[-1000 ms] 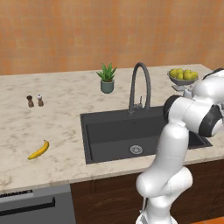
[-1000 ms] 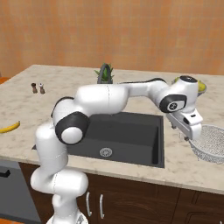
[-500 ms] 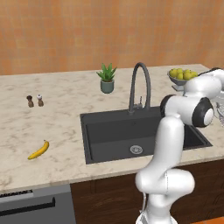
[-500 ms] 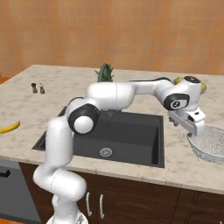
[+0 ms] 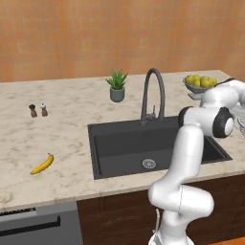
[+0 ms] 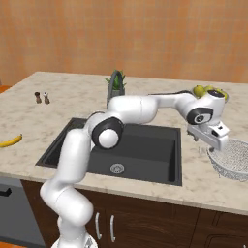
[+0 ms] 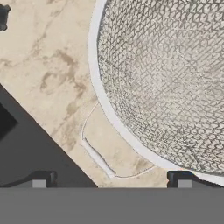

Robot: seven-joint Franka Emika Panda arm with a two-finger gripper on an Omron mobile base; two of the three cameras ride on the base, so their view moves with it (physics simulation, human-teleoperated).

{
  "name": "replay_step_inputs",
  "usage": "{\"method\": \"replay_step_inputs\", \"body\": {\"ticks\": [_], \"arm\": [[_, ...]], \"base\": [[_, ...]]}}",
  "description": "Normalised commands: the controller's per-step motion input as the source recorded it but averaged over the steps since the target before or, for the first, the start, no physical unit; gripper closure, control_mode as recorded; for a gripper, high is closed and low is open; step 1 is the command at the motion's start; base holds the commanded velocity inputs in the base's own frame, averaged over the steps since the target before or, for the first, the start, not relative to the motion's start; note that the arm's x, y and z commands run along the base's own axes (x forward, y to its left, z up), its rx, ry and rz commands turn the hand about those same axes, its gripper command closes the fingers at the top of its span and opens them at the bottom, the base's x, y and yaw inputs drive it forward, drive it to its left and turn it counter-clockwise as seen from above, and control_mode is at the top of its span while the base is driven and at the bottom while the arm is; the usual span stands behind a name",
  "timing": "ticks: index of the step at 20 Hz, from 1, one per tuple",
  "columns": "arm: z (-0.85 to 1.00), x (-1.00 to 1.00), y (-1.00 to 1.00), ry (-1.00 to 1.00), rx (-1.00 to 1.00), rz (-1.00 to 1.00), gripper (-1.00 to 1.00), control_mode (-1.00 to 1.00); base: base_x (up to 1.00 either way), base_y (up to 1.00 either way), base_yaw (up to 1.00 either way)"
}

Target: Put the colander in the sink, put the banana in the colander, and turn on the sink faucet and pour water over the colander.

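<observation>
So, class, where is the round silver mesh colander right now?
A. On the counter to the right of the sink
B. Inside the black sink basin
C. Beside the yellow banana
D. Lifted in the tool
A: the round silver mesh colander rests on the marble counter right of the black sink, under the open tool.

A round silver-grey wire-mesh colander (image 6: pixel 231 157) with a pale rim sits upright on the beige marbled counter (image 6: pixel 58 111) just right of the sink; one thin wire side handle (image 7: pixel 98 151) points toward the basin. The large rectangular matte black sink (image 5: pixel 148 143) is sunk into the counter, its round metal drain near the front. A tall dark grey gooseneck faucet (image 5: pixel 154 93) rises behind it, spout arching over the basin. A small curved yellow banana (image 5: pixel 42 164) lies flat on the counter, well left of the sink.
</observation>
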Motion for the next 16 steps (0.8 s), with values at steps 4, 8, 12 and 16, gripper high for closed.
{"method": "replay_step_inputs", "body": {"ticks": [4, 8, 12, 16], "arm": [[-0.42, 0.32, -0.29, 0.00, -0.02, 0.05, -1.00, -1.00], [-0.42, 0.36, -0.20, 0.00, -0.03, 0.04, -1.00, -1.00], [-0.42, 0.37, -0.15, 0.00, -0.03, 0.05, -1.00, -1.00], [-0.45, 0.34, -0.14, 0.00, -0.03, 0.05, -1.00, -1.00]], "base": [[0.00, 0.00, 0.00], [0.00, 0.00, 0.00], [0.00, 0.00, 0.00], [0.00, 0.00, 0.00]]}}
